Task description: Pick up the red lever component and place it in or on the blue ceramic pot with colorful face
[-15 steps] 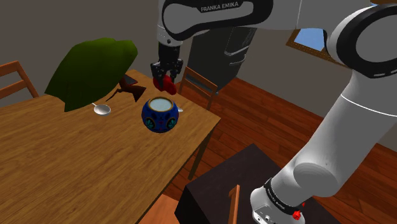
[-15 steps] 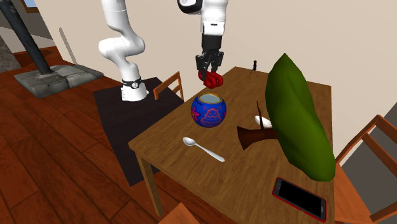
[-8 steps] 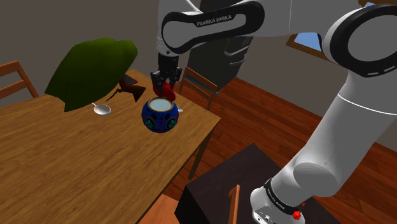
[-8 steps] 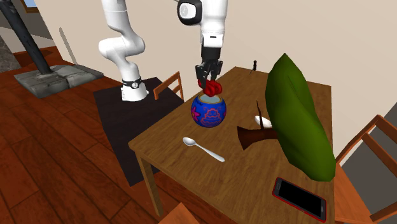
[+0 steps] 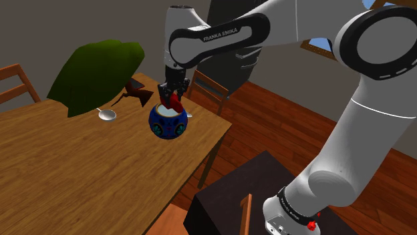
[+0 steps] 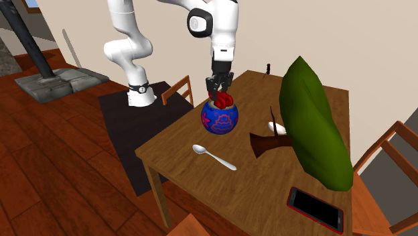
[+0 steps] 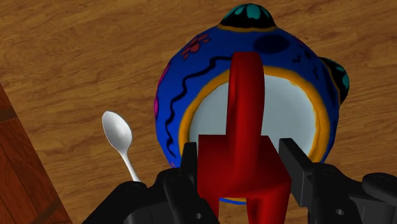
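Pincer (image 5: pixel 173 99) (image 6: pixel 220 98) (image 7: pixel 240 163): closed on the red lever (image 5: pixel 176 102) (image 6: pixel 224 100) (image 7: pixel 245 95). From the hand's own camera the two black fingers (image 7: pixel 189 167) press against opposite sides of the lever's blocky base, with no gap on either side. The lever's long curved arm runs out from the pincer, away from the fingers, and ends over the blue wall beyond the pot's mouth.

Pot (image 5: pixel 168 123) (image 6: pixel 220 121) (image 7: pixel 181 89): directly beneath the pincer, upright on the table (image 5: pixel 80 173) (image 6: pixel 268 184). It is round and blue, with an orange rim, red and black line drawings on its wall and teal knobs on dark patches. Its mouth faces the pincer.

Lever against pot: in both room views the red piece sits at the level of the pot's rim, within the ring of the mouth. Whether it touches the rim or the inside I cannot tell. It is gripped, not released.

Spoon (image 6: pixel 213 156) (image 7: pixel 118 137): flat on the table off to one side of the pincer, near the pot and not touching it, close to the table's edge.

Other items on the table, all well apart from the pincer: a large green leaf-shaped thing on a brown stem (image 5: pixel 93 73) (image 6: pixel 311 121), on the side of the pot away from the arm's base, and beyond it a dark phone with a red edge (image 6: pixel 316 209) near the table's corner.

Arm: white, bent over the table from its dark box stand (image 5: pixel 234 193) (image 6: pixel 124 117), which is on the wooden floor beside the table. The wrist points straight down at the pot.
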Robot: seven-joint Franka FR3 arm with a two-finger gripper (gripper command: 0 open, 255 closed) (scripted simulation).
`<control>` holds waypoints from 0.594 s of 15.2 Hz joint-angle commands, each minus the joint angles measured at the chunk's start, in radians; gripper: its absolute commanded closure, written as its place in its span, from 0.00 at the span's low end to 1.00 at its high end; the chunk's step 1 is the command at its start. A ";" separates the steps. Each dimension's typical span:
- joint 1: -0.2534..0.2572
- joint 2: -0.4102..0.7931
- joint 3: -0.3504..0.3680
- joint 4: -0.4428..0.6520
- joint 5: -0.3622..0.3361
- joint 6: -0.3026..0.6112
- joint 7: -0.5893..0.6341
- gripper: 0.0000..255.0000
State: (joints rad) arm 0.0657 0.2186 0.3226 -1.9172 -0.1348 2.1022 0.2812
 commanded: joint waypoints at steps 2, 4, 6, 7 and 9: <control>0.001 0.002 0.000 -0.001 -0.001 0.003 0.001 1.00; 0.001 0.002 0.000 -0.001 -0.001 0.003 0.001 1.00; 0.001 0.002 0.000 -0.001 -0.001 0.003 0.001 1.00; 0.001 0.002 0.000 -0.001 -0.001 0.003 0.001 0.00; 0.001 0.002 0.000 -0.001 -0.001 0.003 0.001 0.00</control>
State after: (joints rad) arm 0.0666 0.2204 0.3228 -1.9186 -0.1355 2.1051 0.2827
